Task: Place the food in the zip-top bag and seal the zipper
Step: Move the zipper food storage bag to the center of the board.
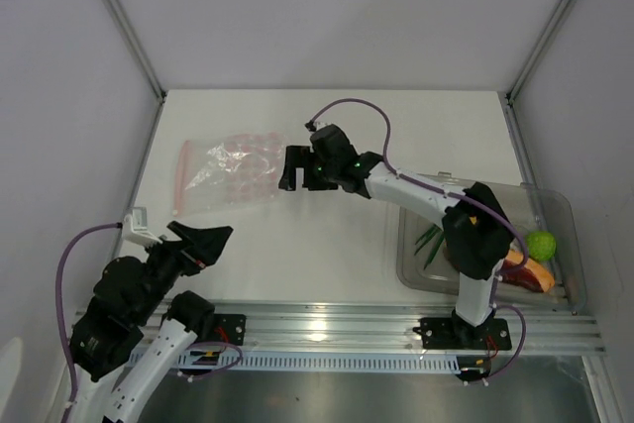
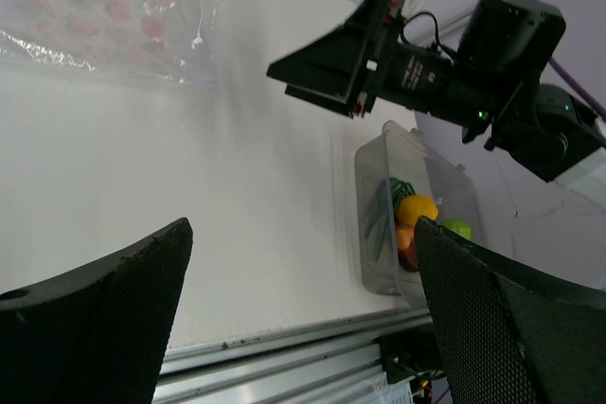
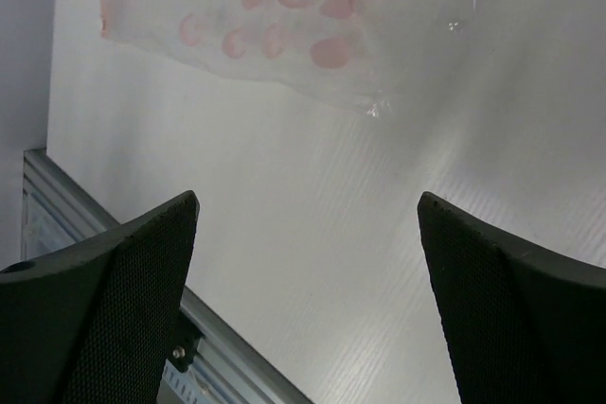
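The zip-top bag point(image 1: 228, 173) lies flat and crinkled on the white table at the back left, its pink zipper point(image 1: 181, 177) along its left edge. My right gripper point(image 1: 288, 168) hovers open just right of the bag, nothing between its fingers; its wrist view shows the bag point(image 3: 284, 16) ahead. My left gripper point(image 1: 204, 235) stands open near the front left, empty, the bag point(image 2: 104, 16) far ahead of it. The food sits in a clear tray at the right: a green fruit point(image 1: 541, 245), a reddish-brown slice point(image 1: 528, 274), dark-green bits point(image 1: 428, 240) and a yellow-orange fruit point(image 2: 417, 208).
The rigid clear tray point(image 1: 565, 207) stands at the table's front right, partly hidden by the right arm's elbow point(image 1: 475, 230). A metal rail point(image 1: 327, 329) runs along the near edge. White walls close in on the left, back and right.
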You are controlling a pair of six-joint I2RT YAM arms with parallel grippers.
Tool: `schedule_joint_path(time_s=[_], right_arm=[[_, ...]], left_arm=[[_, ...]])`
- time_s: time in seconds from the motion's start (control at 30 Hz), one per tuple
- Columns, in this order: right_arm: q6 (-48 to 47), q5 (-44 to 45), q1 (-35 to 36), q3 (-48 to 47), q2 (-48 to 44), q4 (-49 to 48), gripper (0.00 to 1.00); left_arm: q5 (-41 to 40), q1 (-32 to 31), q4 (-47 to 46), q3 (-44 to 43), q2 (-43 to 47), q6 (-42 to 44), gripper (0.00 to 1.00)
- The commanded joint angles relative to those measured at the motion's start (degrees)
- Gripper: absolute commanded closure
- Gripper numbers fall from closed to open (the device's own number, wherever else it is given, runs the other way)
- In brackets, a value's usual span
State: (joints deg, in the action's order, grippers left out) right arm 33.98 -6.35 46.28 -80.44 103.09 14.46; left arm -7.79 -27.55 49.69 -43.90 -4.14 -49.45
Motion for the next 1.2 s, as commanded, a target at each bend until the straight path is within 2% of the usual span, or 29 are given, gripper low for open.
schedule_joint_path(time_s=[0.0,0.23,0.47,0.57,0.63,0.73,0.77,0.83,0.87,0.93,1.1,1.17], right_arm=[[0.39,3.0,0.12,-7.17,4.91,-2.25,0.02],[6.08,4.41,0.04,-11.58,15.72,-3.12,0.11],[11.19,6.35,0.04,-11.23,21.44,-4.7,0.16],[12.34,5.65,-0.23,-10.79,23.2,-8.2,0.19],[13.04,4.51,-0.32,-11.13,24.17,-9.01,0.25],[15.5,2.49,-0.84,-11.05,25.58,-10.58,0.4],[16.29,2.05,-0.93,-10.53,25.76,-11.03,0.51],[17.96,0.65,-1.11,-9.56,25.76,-12.96,0.67],[18.4,0.2,-1.28,-8.34,25.67,-13.75,0.83],[19.11,-0.59,-1.63,-7.01,24.62,-16.04,0.99],[17.27,0.63,-2.86,1.75,17.95,-16.66,1.0],[13.76,2.3,-4.0,5.46,12.33,-15.17,1.0]], left_arm=[[2.86,0.48,3.04,-0.92,-2.36,0.94,0.0],[1.99,0.48,3.57,-0.83,-0.52,0.58,0.01],[0.76,0.48,4.63,-3.12,-0.95,2.17,0.0],[0.94,0.48,4.54,-3.03,-1.31,2.17,0.01],[1.2,0.48,4.36,-3.03,-1.48,1.9,0.0],[1.46,0.48,4.71,-2.95,-1.75,1.55,0.0],[1.29,0.48,4.8,-2.95,-1.66,1.38,0.0],[1.2,0.48,5.06,-3.21,-1.75,1.29,0.01],[1.11,0.48,5.06,-3.21,-1.83,1.2,0.01],[1.11,0.48,5.24,-3.73,-1.83,1.11,0.01],[1.2,0.48,5.33,-4.18,-2.1,1.11,0.01],[1.2,0.48,5.59,-4.27,-2.19,1.02,0.01]])
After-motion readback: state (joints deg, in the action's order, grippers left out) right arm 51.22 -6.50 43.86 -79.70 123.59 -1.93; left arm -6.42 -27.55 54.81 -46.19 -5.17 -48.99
